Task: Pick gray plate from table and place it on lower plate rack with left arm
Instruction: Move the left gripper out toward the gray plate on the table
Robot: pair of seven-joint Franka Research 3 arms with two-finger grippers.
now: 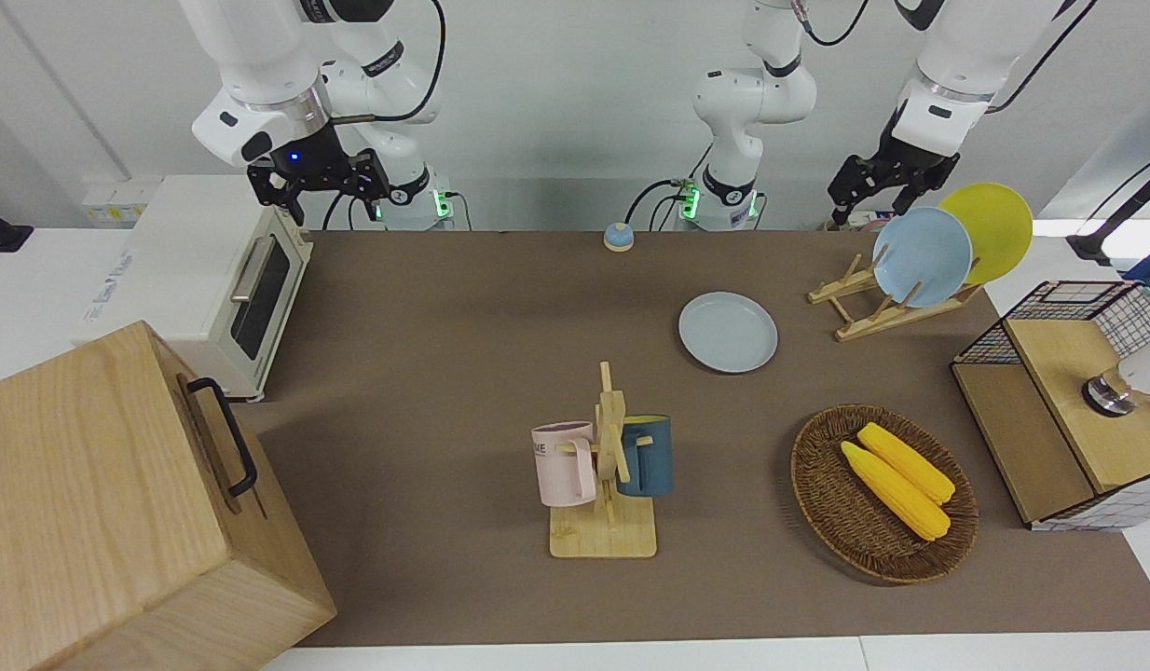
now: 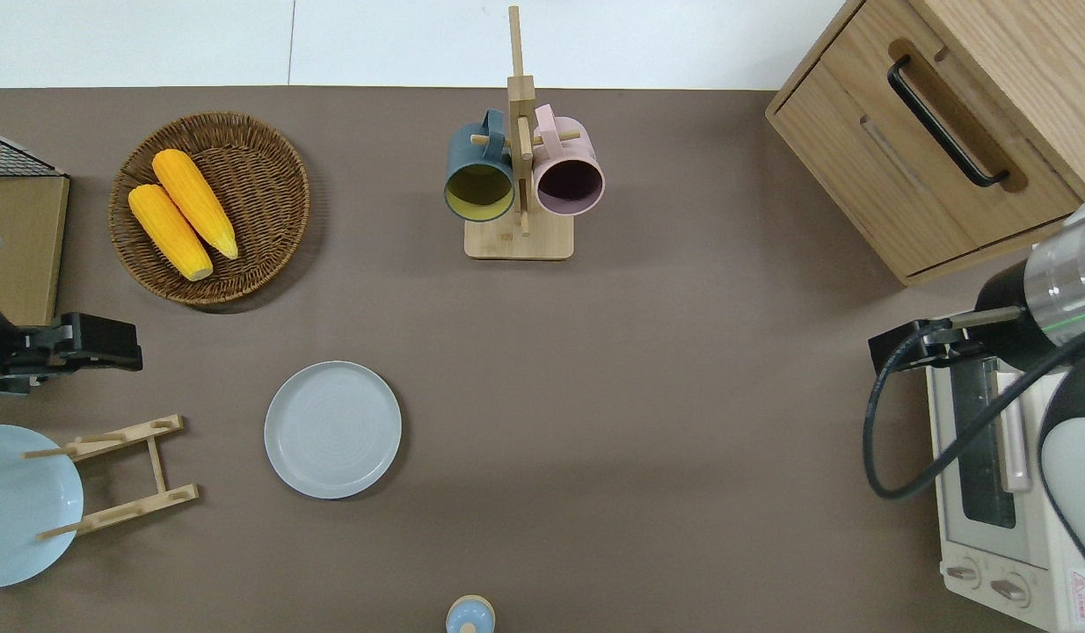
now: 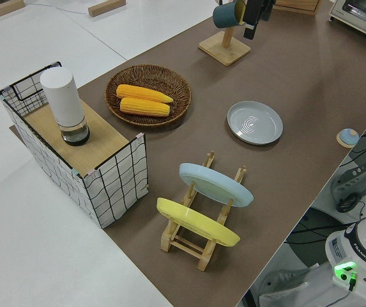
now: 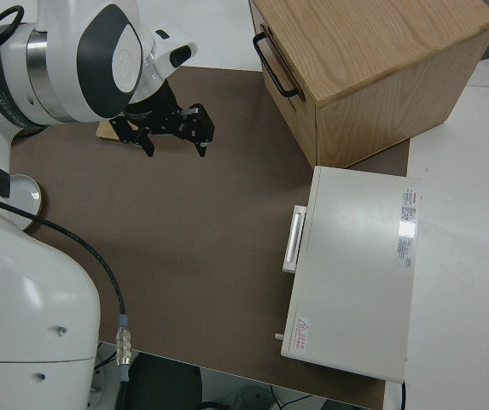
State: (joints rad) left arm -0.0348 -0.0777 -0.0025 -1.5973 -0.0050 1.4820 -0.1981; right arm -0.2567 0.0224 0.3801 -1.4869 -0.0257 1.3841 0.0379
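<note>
The gray plate [image 1: 728, 332] lies flat on the brown table [image 1: 444, 373], also seen in the overhead view [image 2: 332, 429] and the left side view [image 3: 255, 122]. The lower plate rack [image 1: 873, 312] stands beside it toward the left arm's end [image 2: 120, 475]. It holds a light blue plate [image 1: 922, 256] and a yellow plate [image 1: 990, 228]; its pegs toward the gray plate are bare. My left gripper [image 1: 878, 207] is open and empty, up in the air over the table between the rack and the wicker basket [image 2: 129, 347]. My right gripper [image 1: 319, 200] is open and parked.
A mug stand [image 1: 608, 466] with a pink and a dark blue mug stands mid-table. A wicker basket [image 1: 822, 508] holds two corn cobs. A wire shelf basket [image 1: 1069, 401], a toaster oven [image 1: 212, 280], a wooden cabinet [image 1: 118, 503] and a small blue knob [image 1: 618, 237] line the edges.
</note>
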